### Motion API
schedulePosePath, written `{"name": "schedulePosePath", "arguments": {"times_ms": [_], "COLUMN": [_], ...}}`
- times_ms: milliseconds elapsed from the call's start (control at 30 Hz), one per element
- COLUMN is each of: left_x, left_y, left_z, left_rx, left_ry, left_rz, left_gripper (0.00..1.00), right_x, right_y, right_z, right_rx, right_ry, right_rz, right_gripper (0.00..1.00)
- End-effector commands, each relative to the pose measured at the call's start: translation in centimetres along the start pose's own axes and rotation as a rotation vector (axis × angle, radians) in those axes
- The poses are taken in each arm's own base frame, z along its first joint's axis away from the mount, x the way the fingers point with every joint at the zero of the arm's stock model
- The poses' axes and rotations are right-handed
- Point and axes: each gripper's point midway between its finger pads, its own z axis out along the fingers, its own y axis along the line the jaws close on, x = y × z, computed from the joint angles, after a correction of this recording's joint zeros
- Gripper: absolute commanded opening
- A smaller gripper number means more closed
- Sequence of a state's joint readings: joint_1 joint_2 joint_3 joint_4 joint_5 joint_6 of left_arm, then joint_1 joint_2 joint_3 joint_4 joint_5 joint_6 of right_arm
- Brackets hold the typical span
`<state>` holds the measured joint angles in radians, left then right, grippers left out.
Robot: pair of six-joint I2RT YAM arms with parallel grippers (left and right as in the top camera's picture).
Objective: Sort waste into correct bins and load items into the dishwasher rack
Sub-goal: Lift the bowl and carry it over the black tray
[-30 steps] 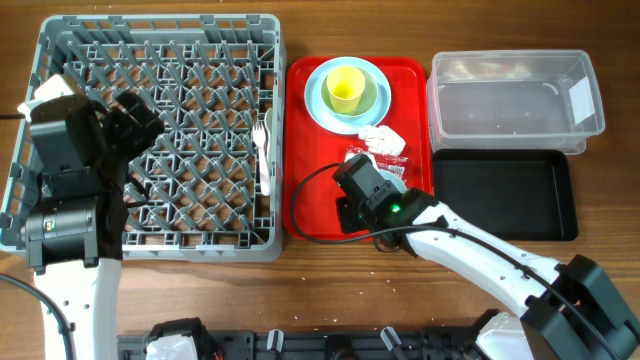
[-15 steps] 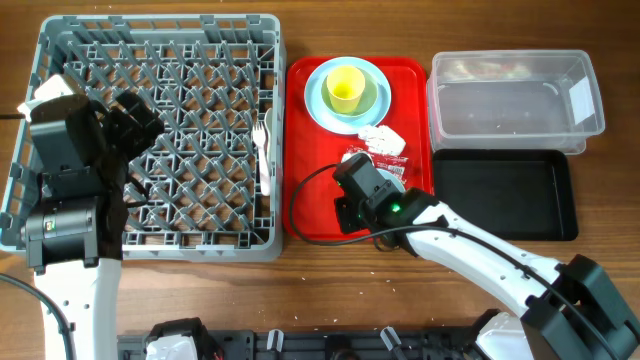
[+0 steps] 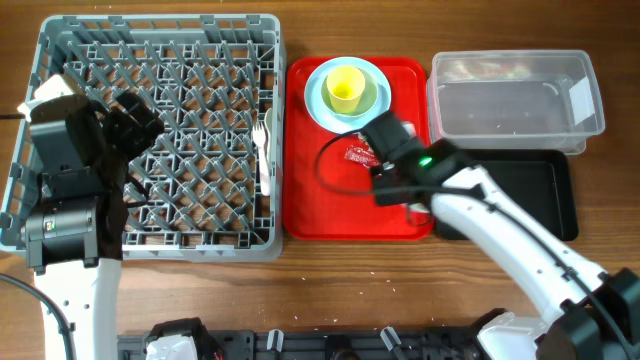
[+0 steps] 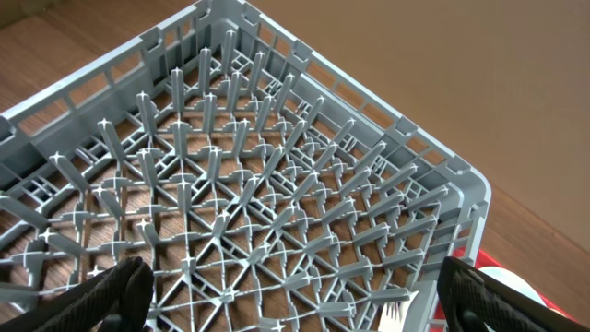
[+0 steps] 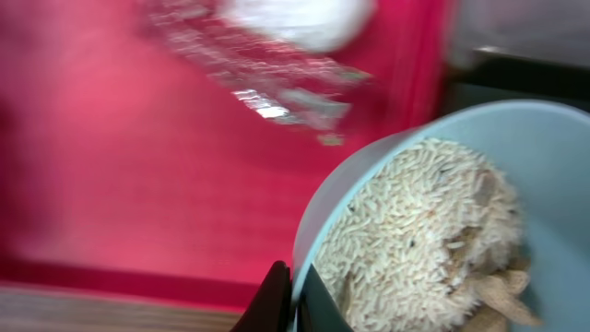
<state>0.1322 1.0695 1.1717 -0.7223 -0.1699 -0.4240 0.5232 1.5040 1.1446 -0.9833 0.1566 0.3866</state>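
My right gripper [image 5: 293, 297] is shut on the rim of the small light-blue bowl [image 5: 544, 138], which is full of whitish rice scraps [image 5: 415, 221]. It holds the bowl above the red serving tray [image 5: 111, 138]. The red-and-clear wrapper [image 5: 267, 78] and a blurred white napkin [image 5: 295, 17] lie beyond it. In the overhead view the right gripper [image 3: 395, 188] is over the tray's right side, with the wrapper [image 3: 358, 153] beside it and the napkin hidden. The yellow cup [image 3: 345, 88] stands on the light-blue plate [image 3: 318, 108]. My left gripper [image 4: 295, 309] is open above the grey rack [image 4: 277, 166].
A white fork [image 3: 262, 150] lies along the right side of the rack [image 3: 160, 24]. The clear tub [image 3: 515, 95] stands at the right, with the black tray [image 3: 530, 195] in front of it. The wooden table edge runs along the front.
My right arm has swung up and right, from the red tray's front edge to its right side near the black tray, and now hides the napkin. The left arm has not moved.
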Motion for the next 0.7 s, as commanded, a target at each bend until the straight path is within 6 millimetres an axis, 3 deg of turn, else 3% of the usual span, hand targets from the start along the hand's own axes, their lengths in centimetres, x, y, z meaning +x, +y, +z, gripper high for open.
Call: {"name": "schedulePosePath", "arguments": {"times_ms": [0,100,300,433,667], "left_x": [-0.3,-0.3,-0.3,-0.3,-0.3], "left_y": [0.2,0.2,0.2,0.2,0.2], "left_z": [-0.1,-0.1,-0.1,-0.1,-0.1], "left_rx": [-0.007,-0.007,-0.007,-0.007,-0.007], "left_ry": [-0.011,-0.011,-0.011,-0.011,-0.011], "left_rz": [-0.007,-0.007,-0.007,-0.007,-0.007], "left_gripper": [1.00,1.00,1.00,1.00,1.00], "right_x": [-1.5,-2.3,-2.4,-1.9,-0.3], "right_y": [-3.0,-7.5,-13.3,-14.5,-17.0], "right_z": [-1.5,-1.8,-2.4,-1.6,-2.6], "right_rx": [-0.156,-0.323,-0.680,-0.809,-0.874], "right_ry": [-0.006,-0.028,-0.244,-0.391,-0.422], "right_rz": [0.049,0.140,0.328,0.386,0.547], "right_gripper": [0.04,0.04,0.04,0.04,0.04]}}
